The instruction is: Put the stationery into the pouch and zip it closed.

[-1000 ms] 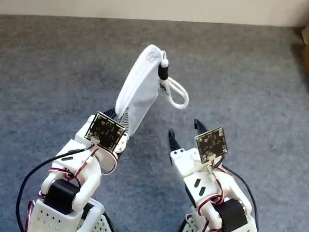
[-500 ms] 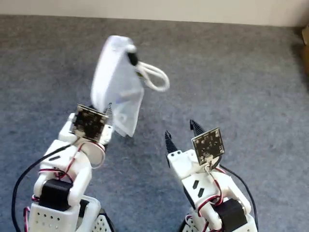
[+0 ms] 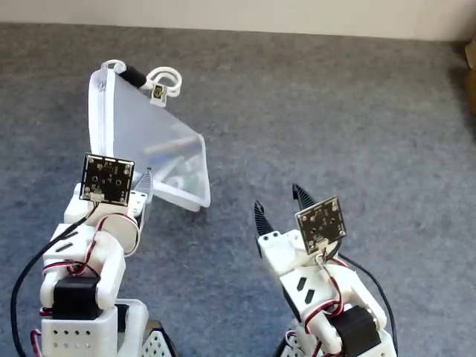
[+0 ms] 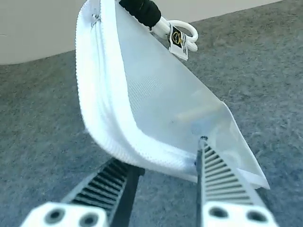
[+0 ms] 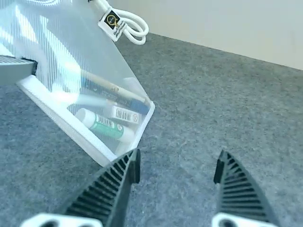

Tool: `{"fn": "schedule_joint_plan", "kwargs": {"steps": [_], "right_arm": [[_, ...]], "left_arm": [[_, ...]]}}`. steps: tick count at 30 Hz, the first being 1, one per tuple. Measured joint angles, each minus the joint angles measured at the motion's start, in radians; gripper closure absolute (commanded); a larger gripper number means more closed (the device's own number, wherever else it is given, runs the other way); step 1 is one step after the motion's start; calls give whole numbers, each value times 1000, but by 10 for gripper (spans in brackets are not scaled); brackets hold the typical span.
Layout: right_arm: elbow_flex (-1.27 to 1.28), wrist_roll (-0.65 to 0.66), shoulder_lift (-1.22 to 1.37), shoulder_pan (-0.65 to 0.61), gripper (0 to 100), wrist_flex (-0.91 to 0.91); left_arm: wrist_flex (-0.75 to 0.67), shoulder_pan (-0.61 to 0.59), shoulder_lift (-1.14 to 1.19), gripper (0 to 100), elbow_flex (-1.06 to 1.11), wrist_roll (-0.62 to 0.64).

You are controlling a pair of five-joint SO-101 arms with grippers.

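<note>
High view has my left arm swung out to the left since a second ago, and the pouch [image 3: 149,152] has gone with it: then it hung edge-on near the middle, now its broad clear face shows at the far left. My right gripper [image 3: 280,201] has barely shifted and hangs with its jaws apart over the grey carpet [image 3: 335,111]. My left gripper [image 4: 163,165] has opened at the pouch's white zip edge, though from above my wrist board hides the gap. Whether the zip is fully closed I cannot tell, nor whether the low corner touches the carpet. The pouch's long axis slants from the black zip pull [image 3: 134,74] and white cord loop [image 3: 165,78], far and high, down toward my right gripper, with the stationery [image 5: 106,111] lying along the low end.
</note>
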Motion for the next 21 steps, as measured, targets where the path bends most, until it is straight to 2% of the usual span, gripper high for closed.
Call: {"fn": "schedule_joint_plan", "kwargs": {"steps": [4,11,21], "right_arm": [[25,0,3,-2,761,0],[28,0,0,-2,761,0],[28,0,0,-2,761,0]], "left_arm": [[23,0,0,821,-21,0],[210,-2,0,822,-181,0],[353,-5,-12,822,-400,-3]]}}
